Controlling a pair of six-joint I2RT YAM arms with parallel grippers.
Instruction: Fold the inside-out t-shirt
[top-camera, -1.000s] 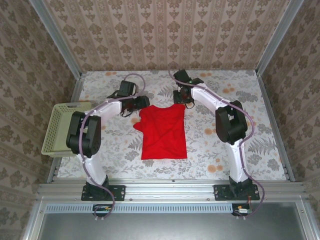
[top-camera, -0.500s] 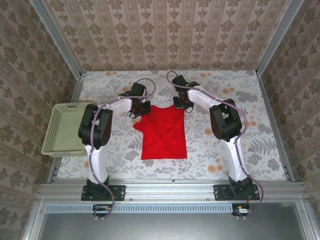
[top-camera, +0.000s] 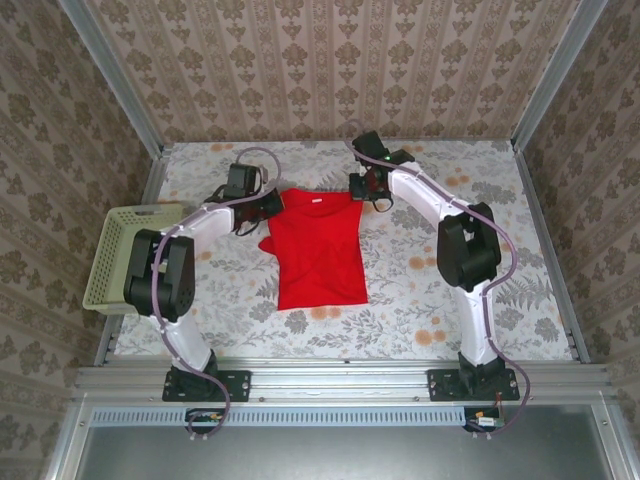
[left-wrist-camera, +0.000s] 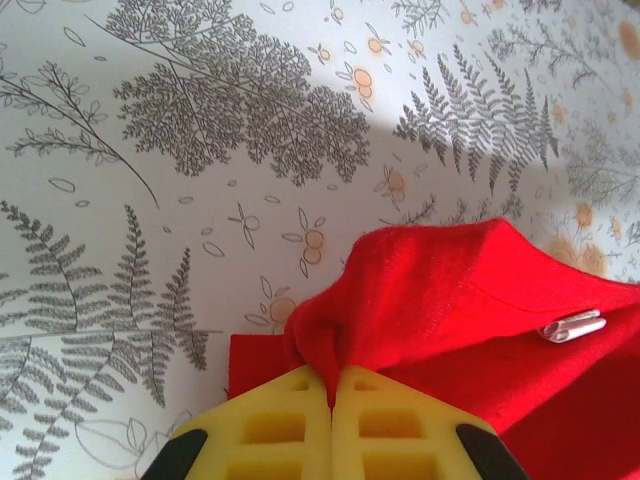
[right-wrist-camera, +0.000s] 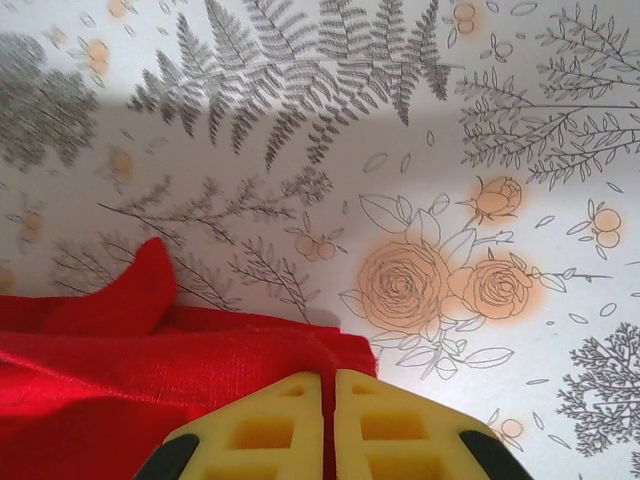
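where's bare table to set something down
Bare patch: table between the right arm and the right wall. The near strip in front of the t-shirt. Crowded at its far edge, where the left gripper and right gripper pinch it, and by the basket.

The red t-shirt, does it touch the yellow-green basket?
No, the t-shirt lies well apart from the basket, with bare table between them.

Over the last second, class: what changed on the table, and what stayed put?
The left gripper and right gripper closed on the far corners of the red t-shirt and pulled it farther back, spreading that edge wider. The basket stayed put.
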